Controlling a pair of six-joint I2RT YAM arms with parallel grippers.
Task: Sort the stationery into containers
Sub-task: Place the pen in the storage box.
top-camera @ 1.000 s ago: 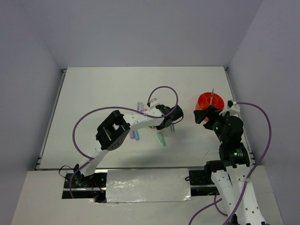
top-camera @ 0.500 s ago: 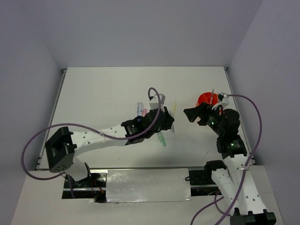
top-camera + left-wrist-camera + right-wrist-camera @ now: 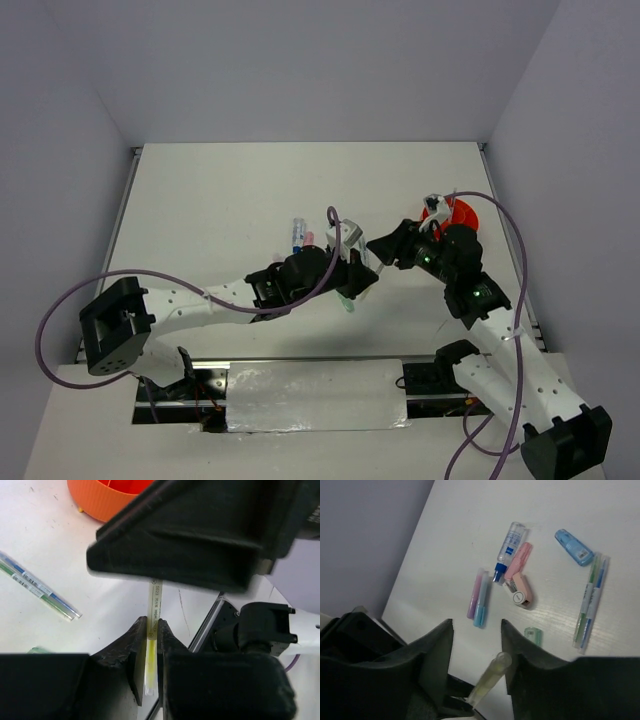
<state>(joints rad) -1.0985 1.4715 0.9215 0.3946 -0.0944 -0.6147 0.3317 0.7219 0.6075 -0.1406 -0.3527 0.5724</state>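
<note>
Item: yellow pen, held above the table near its middle, just left of the orange cup. The left wrist view alone shows the left gripper clamped on the pen's lower part, the printed upper end running up behind the dark body of the right gripper. The right wrist view alone shows that gripper's fingers standing apart on either side of the pen's tip, a gap on each side. The same view lists the loose stock on the table: clear bottle, pink piece, blue piece, purple and blue markers side by side, thin green and blue pens, green piece. The top view shows the two grippers meeting; there the pen itself shows as a thin pale stick between them.
</note>
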